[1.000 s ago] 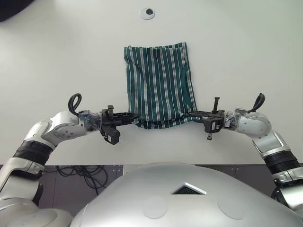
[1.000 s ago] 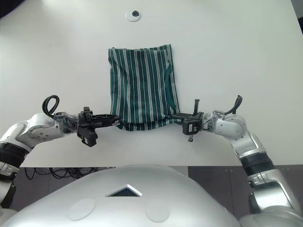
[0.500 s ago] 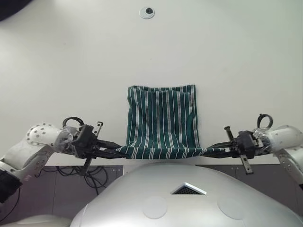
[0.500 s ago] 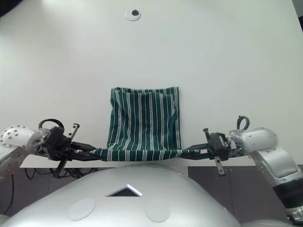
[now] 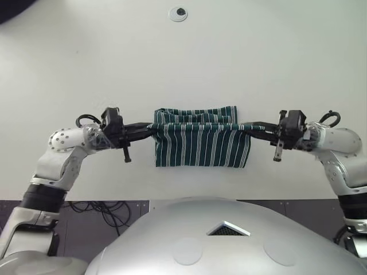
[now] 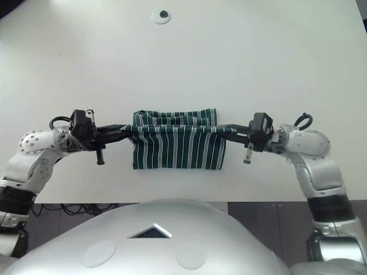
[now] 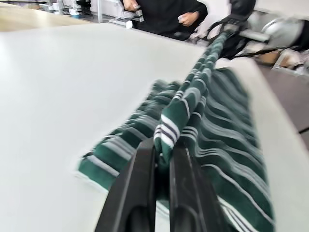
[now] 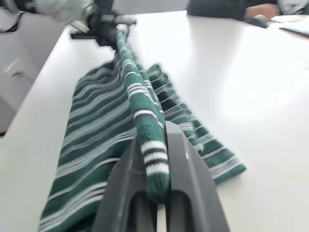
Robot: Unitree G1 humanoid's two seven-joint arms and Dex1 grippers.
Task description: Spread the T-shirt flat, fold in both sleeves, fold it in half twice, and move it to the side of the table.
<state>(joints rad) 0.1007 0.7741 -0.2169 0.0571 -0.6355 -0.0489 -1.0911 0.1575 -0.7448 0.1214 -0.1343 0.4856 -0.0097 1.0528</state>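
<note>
Green striped T-shirt (image 5: 200, 150) stretched between left gripper (image 5: 150, 128) and right gripper (image 5: 253, 127) (both pinching its upper edge).

T-shirt (image 5: 200, 148): dark green with thin white stripes, half-folded into a short, wide rectangle, centred on the table (image 5: 269, 63) close to its near edge. One edge is bunched into a taut line, pinched at its ends by the left gripper (image 5: 151, 128) and right gripper (image 5: 252, 127). The upper layer drapes from that line towards the near side, and a narrow strip of the lower layer shows beyond it
</note>
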